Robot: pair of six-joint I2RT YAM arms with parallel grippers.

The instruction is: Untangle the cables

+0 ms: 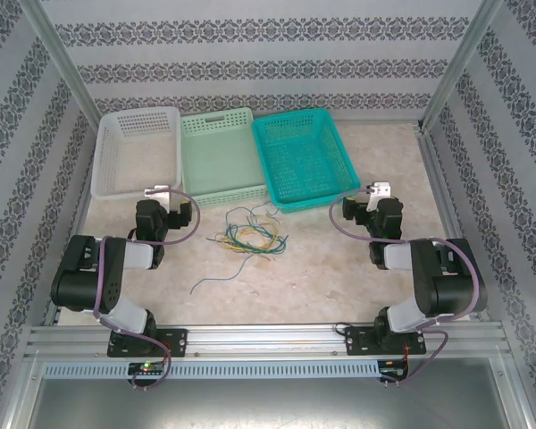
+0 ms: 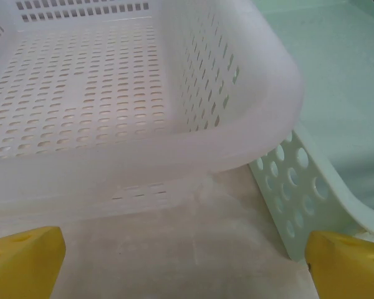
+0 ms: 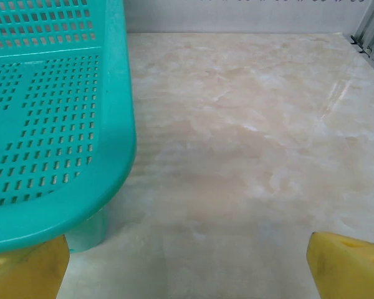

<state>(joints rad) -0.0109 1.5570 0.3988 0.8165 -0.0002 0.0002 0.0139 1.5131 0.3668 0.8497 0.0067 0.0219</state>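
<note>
A: Top view?
B: Tangled cables (image 1: pixel 247 237) on the table (image 1: pixel 330 277), between the arms, near the pale green basket (image 1: pixel 219 156). The left gripper (image 1: pixel 161 192) and right gripper (image 1: pixel 378 190) sit well clear of them.
A: Left wrist?
B: Yellow fingers (image 2: pixel 25 261) spread wide, nothing between them; white basket (image 2: pixel 143 93) ahead.
A: Right wrist?
B: Fingers wide apart, empty; teal basket (image 3: pixel 50 124) at left.

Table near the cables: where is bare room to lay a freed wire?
Bare: the table between the cables and the right arm, in front of the teal basket; also the corner right of that basket. Crowded: the tangle before the pale green basket, with one loose wire nearer.
</note>
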